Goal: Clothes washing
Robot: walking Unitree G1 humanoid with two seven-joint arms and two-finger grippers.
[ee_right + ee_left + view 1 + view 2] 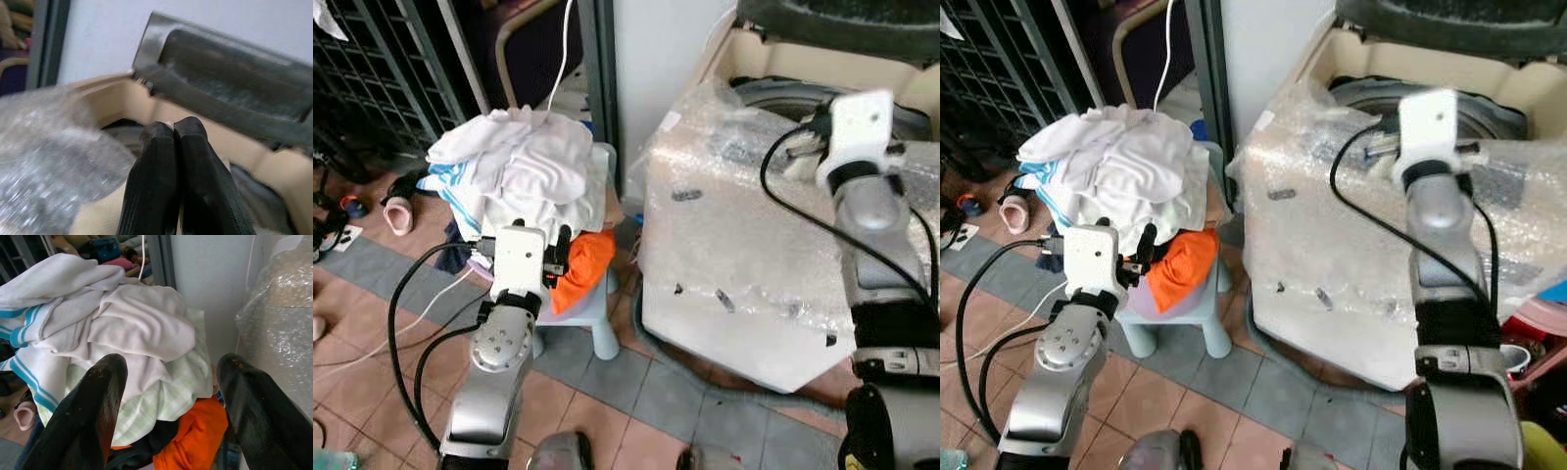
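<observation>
The left gripper (168,396) had its jaws wide apart, hovering just short of the clothes pile (524,162) on the little stool (597,313), so this looked like the reach-and-grab step. The right gripper (168,147) had its jaws pressed together with a pale cloth in them, up over the open washing machine (744,264) (bubble wrap all over it). Next move probably called for pushing into the pile and closing. Count: one pile, one orange garment (582,264), one machine, one stool.
</observation>
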